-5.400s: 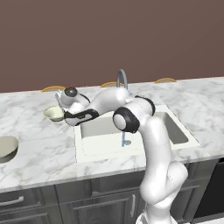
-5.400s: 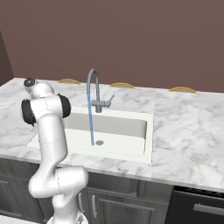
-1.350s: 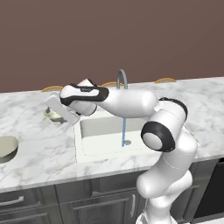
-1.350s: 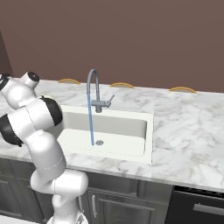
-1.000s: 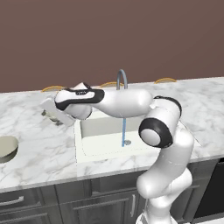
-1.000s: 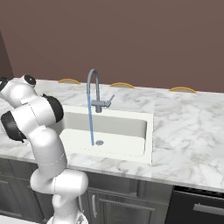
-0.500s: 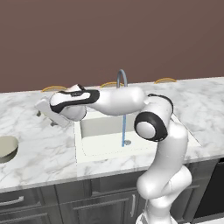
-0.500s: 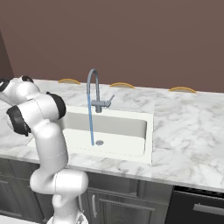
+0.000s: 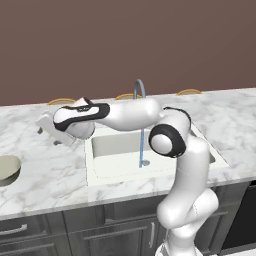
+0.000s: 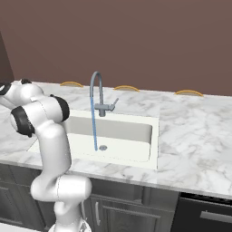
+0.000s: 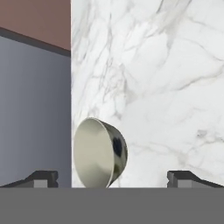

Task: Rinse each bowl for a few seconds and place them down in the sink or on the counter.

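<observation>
Left base view takes in a long white marble counter [image 9: 45, 175] with grey veining, set over dark grey cabinets [image 9: 75, 232] and backed by a plain brown wall [image 9: 125, 45]. A white rectangular sink [image 9: 117, 152] is sunk into the counter's middle, and a thin blue stream of water [image 9: 142, 145] falls from the grey gooseneck faucet [image 9: 138, 87] toward the drain. At the counter's left front edge sits a dull grey-beige bowl [image 9: 7, 169], round and metallic-looking. Compared with half a second ago, the arm has stretched slightly further left over the counter beside the sink's left rim, and its hand now sits lower. In the hand view, the claw [image 11: 113, 177] stands wide and released, its two dark fingertips [image 11: 41, 177] well apart, grasping nothing. Between them, nearer one tip, lies the same bowl [image 11: 99, 153], smooth and rounded, at the counter's edge, its rim facing sideways in this rolled view.
</observation>
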